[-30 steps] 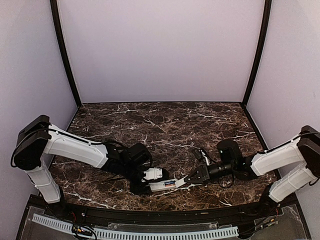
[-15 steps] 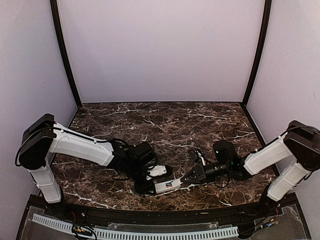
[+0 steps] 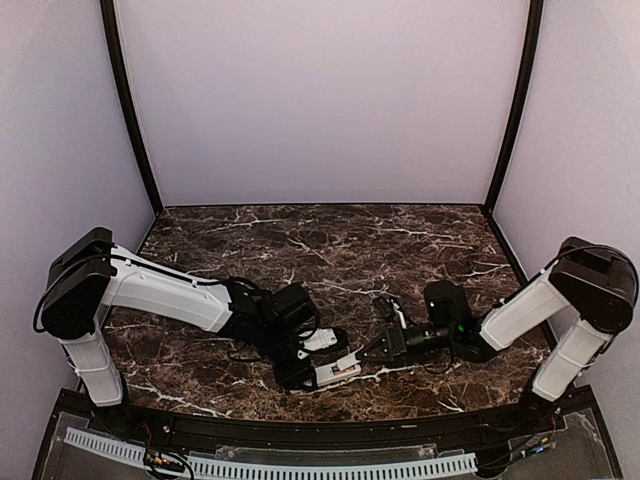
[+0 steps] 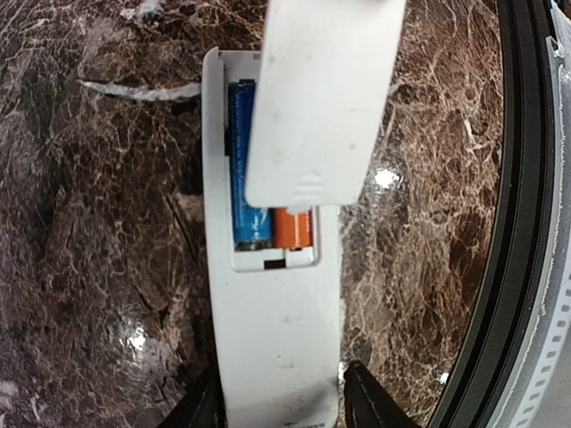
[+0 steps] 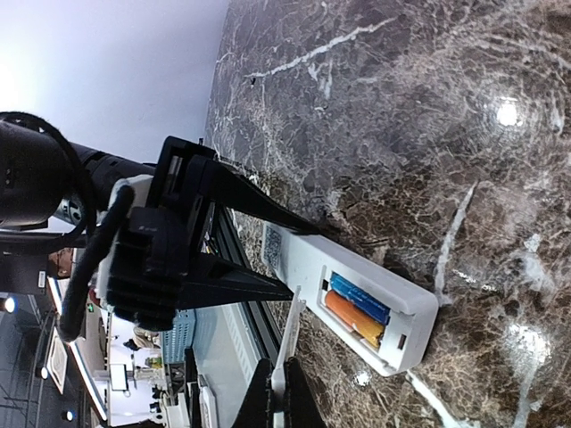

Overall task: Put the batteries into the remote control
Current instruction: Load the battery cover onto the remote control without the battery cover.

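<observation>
A: Where was the remote?
B: The slim white plastic remote control (image 4: 277, 339) lay back-up on the dark marble tabletop (image 3: 400, 250) near its front edge, one end clamped by the left gripper (image 4: 281, 406).
A: And the batteries?
B: The blue cylindrical battery (image 4: 243, 178) and the orange cylindrical battery (image 4: 293, 227) sat side by side in its open bay (both partly hidden).
A: By what?
B: The flat white plastic battery cover (image 4: 321, 89), over them, pinched by the right gripper (image 5: 277, 397).

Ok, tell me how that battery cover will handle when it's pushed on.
The battery cover looks thin, flat plastic, so probably light and slightly bendy. Pinched by the right gripper, its smooth faces may slip or pivot. Pushing could shift the remote, though the left gripper clamps it.
</observation>
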Available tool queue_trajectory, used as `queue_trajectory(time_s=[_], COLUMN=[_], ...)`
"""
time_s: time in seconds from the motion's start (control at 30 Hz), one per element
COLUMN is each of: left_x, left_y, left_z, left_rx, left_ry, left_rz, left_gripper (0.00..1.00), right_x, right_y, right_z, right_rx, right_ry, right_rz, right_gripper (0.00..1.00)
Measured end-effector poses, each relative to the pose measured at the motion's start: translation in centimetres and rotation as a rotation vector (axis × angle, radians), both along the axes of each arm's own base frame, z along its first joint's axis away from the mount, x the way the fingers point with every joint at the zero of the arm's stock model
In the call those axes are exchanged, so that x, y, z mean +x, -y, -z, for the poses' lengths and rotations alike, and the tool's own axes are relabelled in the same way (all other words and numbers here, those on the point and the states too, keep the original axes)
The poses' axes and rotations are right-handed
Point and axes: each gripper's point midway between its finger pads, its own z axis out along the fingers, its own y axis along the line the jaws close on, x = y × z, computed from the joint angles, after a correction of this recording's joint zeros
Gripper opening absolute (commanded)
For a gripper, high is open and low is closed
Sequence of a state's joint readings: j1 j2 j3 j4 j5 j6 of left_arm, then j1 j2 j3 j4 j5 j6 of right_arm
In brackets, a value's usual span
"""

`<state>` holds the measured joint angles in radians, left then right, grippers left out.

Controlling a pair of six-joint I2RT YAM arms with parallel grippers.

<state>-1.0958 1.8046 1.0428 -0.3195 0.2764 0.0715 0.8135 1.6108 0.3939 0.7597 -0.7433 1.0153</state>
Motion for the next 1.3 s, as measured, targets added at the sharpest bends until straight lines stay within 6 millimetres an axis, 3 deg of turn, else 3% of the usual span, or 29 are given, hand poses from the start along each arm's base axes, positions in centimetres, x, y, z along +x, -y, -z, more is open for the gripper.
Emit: queue_trajectory(time_s=[0.27, 0.8, 1.17, 1.3], left_x=[0.0, 0.1, 0.2, 0.1], left_y=[0.1, 0.4, 0.5, 0.5], left_z=[0.0, 0.0, 0.0, -0.1], left_rx=[-0.005, -0.008, -0.009, -0.009], left_ry=[-0.001, 0.0, 0.003, 0.005], left_rz=[0.001, 0.005, 0.01, 0.015], left_gripper=[0.46, 0.46, 0.47, 0.51], right_x=[0.2, 0.7, 0.3, 0.2], right_y=[-0.6, -1.3, -0.7, -0.6], right_z=[2.1, 2.8, 2.7, 2.6], right_rx=[0.009, 0.069, 0.071, 0.061], right_ry=[-0.076, -0.101, -0.096, -0.095], right_rz=[0.006, 0.022, 0.031, 0.03], right_gripper=[0.0, 0.0, 0.0, 0.0])
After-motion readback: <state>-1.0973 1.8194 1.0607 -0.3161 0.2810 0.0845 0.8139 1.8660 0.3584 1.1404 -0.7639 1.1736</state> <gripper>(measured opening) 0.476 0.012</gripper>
